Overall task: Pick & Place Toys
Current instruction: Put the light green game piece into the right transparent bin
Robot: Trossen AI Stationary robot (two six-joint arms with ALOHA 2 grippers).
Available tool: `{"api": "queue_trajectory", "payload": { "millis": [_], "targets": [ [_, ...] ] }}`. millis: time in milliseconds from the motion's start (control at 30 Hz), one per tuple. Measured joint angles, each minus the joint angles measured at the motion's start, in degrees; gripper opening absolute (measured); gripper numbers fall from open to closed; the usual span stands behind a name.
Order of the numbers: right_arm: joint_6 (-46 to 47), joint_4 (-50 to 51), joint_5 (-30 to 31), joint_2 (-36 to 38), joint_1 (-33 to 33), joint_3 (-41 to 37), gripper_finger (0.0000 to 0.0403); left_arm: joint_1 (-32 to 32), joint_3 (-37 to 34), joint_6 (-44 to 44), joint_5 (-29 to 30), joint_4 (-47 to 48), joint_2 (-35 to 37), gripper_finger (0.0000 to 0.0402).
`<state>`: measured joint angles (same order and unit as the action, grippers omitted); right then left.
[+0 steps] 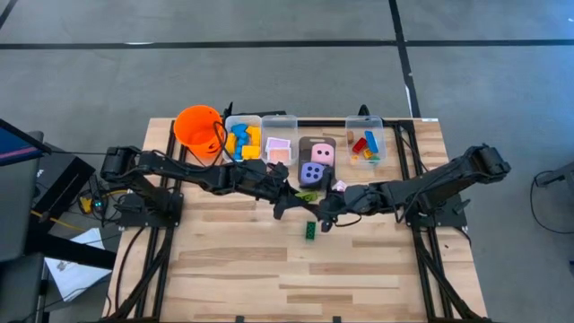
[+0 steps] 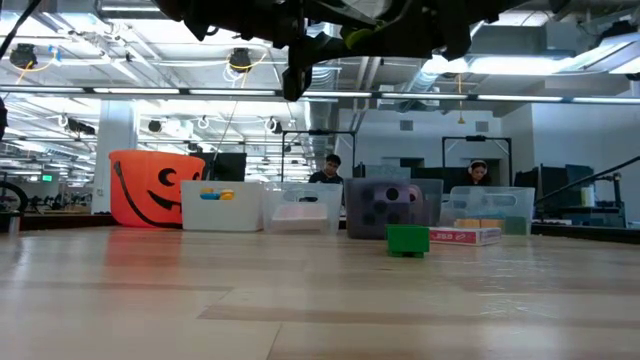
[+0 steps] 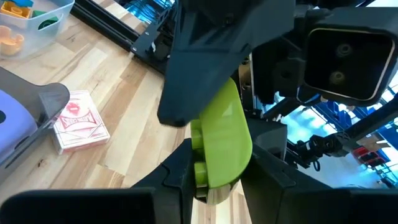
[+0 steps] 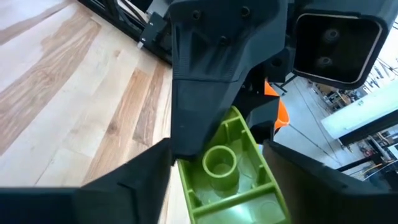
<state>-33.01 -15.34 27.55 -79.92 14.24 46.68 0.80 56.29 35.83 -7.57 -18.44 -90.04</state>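
Between left gripper [image 3: 214, 180] and right gripper [image 4: 217, 180]: one lime block [image 3: 221, 140], pinched left, jaws parted right. Below: one green block [image 1: 309, 231].

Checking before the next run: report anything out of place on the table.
A dark green plastic block sits alone on the bare wood, outside the clear bins. Both grippers meet above the table around one lime green block.

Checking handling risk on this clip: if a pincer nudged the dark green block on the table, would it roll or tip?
The dark green block looks boxy and sits flat, so it probably slides rather than rolls. Its hard plastic look suggests stiff, light and somewhat slippery.
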Motion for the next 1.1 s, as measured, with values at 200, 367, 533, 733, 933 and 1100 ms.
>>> {"api": "queue_trajectory", "payload": {
  "millis": [200,367,533,733,933,1100],
  "targets": [
    [0.0,1.6,0.0,0.0,0.1,0.0,0.0165,0.0,0.0,0.0,-0.1,0.2,0.0,0.0092],
    [0.0,1.9,0.4,0.0,1.0,0.0,0.0138,-0.8,0.0,0.1,-0.6,0.3,0.0,0.0121],
    [0.0,2.3,3.0,0.0,2.2,0.0,0.014,-2.8,0.0,-2.4,-3.7,1.7,0.1,0.018],
    [0.3,2.3,6.6,0.0,3.5,0.0,0.0171,-7.1,-0.2,-4.5,-8.3,8.0,2.5,0.0244],
    [7.3,3.0,15.1,0.1,5.5,0.0,0.0111,-11.7,-0.1,-7.2,-5.9,15.8,7.3,0.0269],
    [14.3,5.2,22.1,1.3,6.7,0.0,0.0051,-13.3,0.0,-11.5,3.3,20.5,11.2,0.0268]
  ]
}}
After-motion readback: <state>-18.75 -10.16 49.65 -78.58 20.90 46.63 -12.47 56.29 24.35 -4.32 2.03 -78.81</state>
